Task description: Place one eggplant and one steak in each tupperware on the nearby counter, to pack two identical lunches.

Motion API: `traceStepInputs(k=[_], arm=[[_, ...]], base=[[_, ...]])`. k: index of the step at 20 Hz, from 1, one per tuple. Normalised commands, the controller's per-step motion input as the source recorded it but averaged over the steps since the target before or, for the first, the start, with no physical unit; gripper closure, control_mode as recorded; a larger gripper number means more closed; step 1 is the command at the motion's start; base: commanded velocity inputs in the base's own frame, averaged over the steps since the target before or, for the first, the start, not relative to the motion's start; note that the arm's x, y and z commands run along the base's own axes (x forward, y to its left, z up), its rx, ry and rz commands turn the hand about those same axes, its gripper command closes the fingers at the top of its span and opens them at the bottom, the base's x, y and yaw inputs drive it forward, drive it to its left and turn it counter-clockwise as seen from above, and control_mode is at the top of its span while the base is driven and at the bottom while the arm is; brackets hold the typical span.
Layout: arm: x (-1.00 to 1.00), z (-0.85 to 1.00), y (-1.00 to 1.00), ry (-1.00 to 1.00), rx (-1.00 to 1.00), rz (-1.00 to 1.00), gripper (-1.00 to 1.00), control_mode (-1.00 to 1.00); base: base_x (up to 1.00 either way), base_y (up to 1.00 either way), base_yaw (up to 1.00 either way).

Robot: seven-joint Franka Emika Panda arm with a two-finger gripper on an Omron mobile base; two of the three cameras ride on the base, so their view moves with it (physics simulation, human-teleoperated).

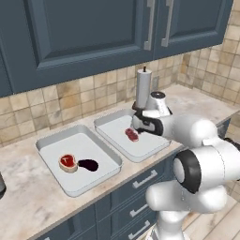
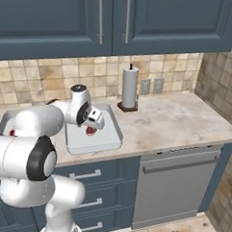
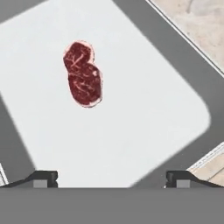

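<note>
Two pale tupperwares lie side by side on the beige counter [image 1: 28, 197]. In the left tupperware [image 1: 84, 143] lie a red steak [image 1: 68, 162] and a dark eggplant [image 1: 88, 164] next to each other. The right tupperware [image 1: 152, 149] [image 2: 94, 145] [image 3: 144, 113] holds a second steak [image 1: 132, 135] [image 2: 91, 131] [image 3: 83, 74] lying flat and free. My gripper [image 1: 135, 125] [image 2: 94, 124] [image 3: 111, 177] hangs just above that steak, open, with nothing between its fingers. In the right base view my arm hides most of the left tupperware [image 2: 6, 118].
A paper towel roll [image 1: 143, 89] [image 2: 130, 87] stands upright right behind the right tupperware. Blue wall cabinets [image 1: 93, 28] hang overhead. Bare counter [image 2: 175, 116] runs to the right, over a grey dishwasher front [image 2: 177, 184]. Drawers with bar handles [image 1: 144, 179] sit below.
</note>
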Motion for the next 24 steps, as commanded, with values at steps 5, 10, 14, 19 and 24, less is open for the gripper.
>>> traceStepInputs(k=[5,10,14,19,24], arm=[[-1.0,0.82,-0.08,-0.06,0.0,-0.09,-1.0,-1.0],[-1.0,0.93,-0.01,-0.28,0.0,-0.02,-1.0,-1.0],[-1.0,0.25,-0.01,-0.25,0.0,-0.01,-1.0,-1.0],[-0.4,0.04,0.0,-0.07,0.0,0.0,-1.0,1.0],[0.0,0.0,0.0,0.0,0.0,0.0,-1.0,1.0]], base=[[0.0,0.0,0.0],[0.0,0.0,0.0],[0.0,0.0,0.0],[-0.6,0.0,0.02],[-1.0,0.0,0.31]])
